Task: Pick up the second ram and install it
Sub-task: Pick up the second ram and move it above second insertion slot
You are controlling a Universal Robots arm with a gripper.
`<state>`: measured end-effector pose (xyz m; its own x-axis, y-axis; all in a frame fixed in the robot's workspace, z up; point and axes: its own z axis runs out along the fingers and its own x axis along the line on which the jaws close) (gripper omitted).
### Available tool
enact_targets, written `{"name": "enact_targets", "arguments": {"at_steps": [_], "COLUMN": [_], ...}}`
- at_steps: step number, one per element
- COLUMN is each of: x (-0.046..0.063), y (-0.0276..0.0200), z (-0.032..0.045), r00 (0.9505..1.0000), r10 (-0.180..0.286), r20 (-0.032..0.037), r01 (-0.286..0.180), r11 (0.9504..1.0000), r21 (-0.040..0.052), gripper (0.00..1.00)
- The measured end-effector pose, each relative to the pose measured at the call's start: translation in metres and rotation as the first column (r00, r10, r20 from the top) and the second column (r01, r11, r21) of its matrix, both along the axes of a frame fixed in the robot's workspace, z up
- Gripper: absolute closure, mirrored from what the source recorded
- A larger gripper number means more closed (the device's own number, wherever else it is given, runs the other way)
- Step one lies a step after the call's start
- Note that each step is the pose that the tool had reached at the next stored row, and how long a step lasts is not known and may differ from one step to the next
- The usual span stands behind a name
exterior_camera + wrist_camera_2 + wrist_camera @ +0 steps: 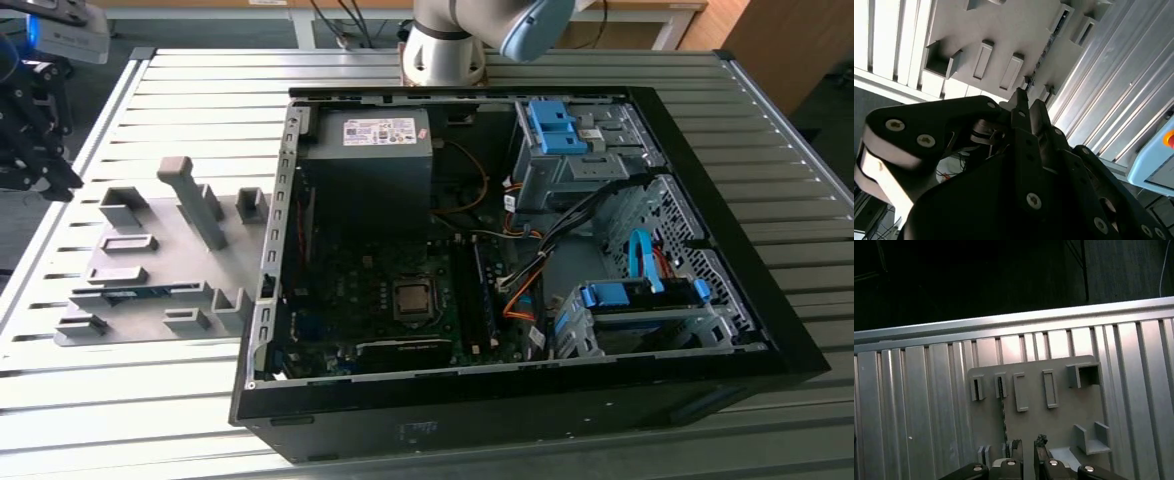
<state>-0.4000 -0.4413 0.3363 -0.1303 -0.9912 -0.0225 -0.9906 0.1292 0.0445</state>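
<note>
The second ram (pixel 134 293) is a thin blue-teal stick standing on edge in a slot of the grey holder plate (pixel 160 225), at the exterior view's left. It shows edge-on as a thin dark line in both wrist views (pixel 1003 412) (pixel 1046 47). My gripper (pixel 54 180) hangs off the plate's left side, above the slatted table. In the first wrist view the gripper (pixel 1027 444) is over the plate, close to one end of the ram and apart from it. Its black fingers (pixel 1021 102) are open with a narrow gap and hold nothing.
An open black computer case (pixel 721 330) fills the table's middle, with the motherboard, the processor socket (pixel 411 298), a power supply (pixel 374 150), blue drive cages and cables inside. Grey holder blocks (pixel 194 200) rise from the plate. The arm's base (pixel 447 50) stands behind the case.
</note>
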Motion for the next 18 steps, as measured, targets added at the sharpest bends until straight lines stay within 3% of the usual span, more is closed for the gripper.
{"name": "enact_targets", "arguments": {"at_steps": [9,14,15,18], "x": [-0.0017,-0.0016,-0.0019,-0.0029], "y": [-0.0018,-0.0019,-0.0019,-0.0018], "z": [-0.0032,-0.0056,-0.0057,-0.0063], "r00": [0.9997,0.9970,0.9968,0.9963], "r10": [0.022,0.078,0.080,0.083], "r20": [0.0003,-0.0001,0.0029,0.0207], "r01": [-0.022,-0.078,-0.080,-0.082], "r11": [0.9997,0.9969,0.9967,0.9964], "r21": [-0.0014,-0.0039,-0.0081,-0.0196], "gripper": [0.69,0.69,0.69,0.69]}}
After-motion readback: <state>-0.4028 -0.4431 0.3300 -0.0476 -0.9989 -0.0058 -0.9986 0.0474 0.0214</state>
